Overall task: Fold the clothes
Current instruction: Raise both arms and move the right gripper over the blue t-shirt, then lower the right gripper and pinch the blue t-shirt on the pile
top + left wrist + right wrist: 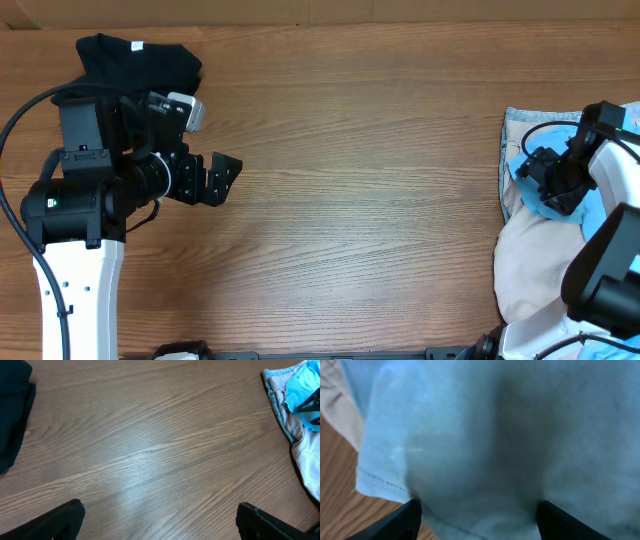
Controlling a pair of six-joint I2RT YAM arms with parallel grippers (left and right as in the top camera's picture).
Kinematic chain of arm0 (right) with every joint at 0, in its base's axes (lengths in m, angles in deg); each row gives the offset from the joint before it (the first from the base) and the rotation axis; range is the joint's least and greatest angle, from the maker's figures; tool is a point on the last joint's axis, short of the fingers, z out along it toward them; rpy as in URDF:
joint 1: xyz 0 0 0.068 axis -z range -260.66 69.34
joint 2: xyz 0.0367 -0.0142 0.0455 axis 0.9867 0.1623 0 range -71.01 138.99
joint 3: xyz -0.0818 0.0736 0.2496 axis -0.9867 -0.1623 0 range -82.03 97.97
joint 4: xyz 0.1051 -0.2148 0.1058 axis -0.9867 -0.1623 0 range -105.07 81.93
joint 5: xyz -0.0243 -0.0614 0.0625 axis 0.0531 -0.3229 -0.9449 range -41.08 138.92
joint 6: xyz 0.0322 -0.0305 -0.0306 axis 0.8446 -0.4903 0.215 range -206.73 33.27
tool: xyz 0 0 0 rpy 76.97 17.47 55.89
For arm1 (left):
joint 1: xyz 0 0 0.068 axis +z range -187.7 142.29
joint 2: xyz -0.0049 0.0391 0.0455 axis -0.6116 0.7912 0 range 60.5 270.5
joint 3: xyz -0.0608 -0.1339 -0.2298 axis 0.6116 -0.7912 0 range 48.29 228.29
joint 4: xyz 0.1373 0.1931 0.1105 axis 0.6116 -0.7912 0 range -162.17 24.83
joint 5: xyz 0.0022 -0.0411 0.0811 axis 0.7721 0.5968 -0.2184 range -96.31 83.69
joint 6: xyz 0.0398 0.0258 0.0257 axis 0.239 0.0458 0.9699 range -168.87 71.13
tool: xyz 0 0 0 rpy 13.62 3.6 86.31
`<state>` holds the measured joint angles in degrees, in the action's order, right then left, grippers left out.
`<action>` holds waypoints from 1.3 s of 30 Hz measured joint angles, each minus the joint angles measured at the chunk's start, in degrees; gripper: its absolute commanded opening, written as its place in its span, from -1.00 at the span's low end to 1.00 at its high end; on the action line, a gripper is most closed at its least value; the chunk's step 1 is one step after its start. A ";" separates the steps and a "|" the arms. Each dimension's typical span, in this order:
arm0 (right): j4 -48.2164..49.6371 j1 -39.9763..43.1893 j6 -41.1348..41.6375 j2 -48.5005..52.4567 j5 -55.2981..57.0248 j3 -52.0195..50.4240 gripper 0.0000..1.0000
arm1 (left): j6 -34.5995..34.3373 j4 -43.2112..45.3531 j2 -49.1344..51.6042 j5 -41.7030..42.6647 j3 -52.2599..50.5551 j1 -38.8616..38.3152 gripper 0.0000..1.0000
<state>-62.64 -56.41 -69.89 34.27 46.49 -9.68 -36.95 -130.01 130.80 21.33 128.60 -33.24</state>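
- Brown wood-grain table: bare across the middle of the overhead frame.
- Crumpled black garment: upper left, partly covered by the left arm.
- Left gripper: left of centre, jaws fully apart over bare wood, holding nothing.
- Light blue cotton T-shirt: right edge, top of the clothes heap, largely hidden by the right arm.
- Cream-beige soft garment: lower right, under the T-shirt.
- Right gripper: down on the T-shirt. The fingers are spread with blue cloth filling the gap; cannot tell whether it is gripped.
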 measured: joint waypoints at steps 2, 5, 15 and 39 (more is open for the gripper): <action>0.09 -0.02 -0.20 0.13 0.09 0.00 0.47 | 0.00 0.09 0.00 0.00 0.00 0.00 1.00; 0.09 -0.22 -0.50 0.13 0.26 -0.02 0.37 | 0.00 0.15 0.00 0.00 0.00 0.00 1.00; 0.90 -2.10 -1.75 0.13 0.92 -1.11 -0.50 | 0.00 0.15 0.00 0.00 0.00 0.00 1.00; -16.35 4.61 -2.14 0.09 -7.23 20.76 -0.85 | 0.00 0.13 0.00 0.00 0.00 0.00 0.99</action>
<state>-78.99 -51.80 -72.03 34.36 39.25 11.09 -36.95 -129.88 130.80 21.33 128.60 -33.24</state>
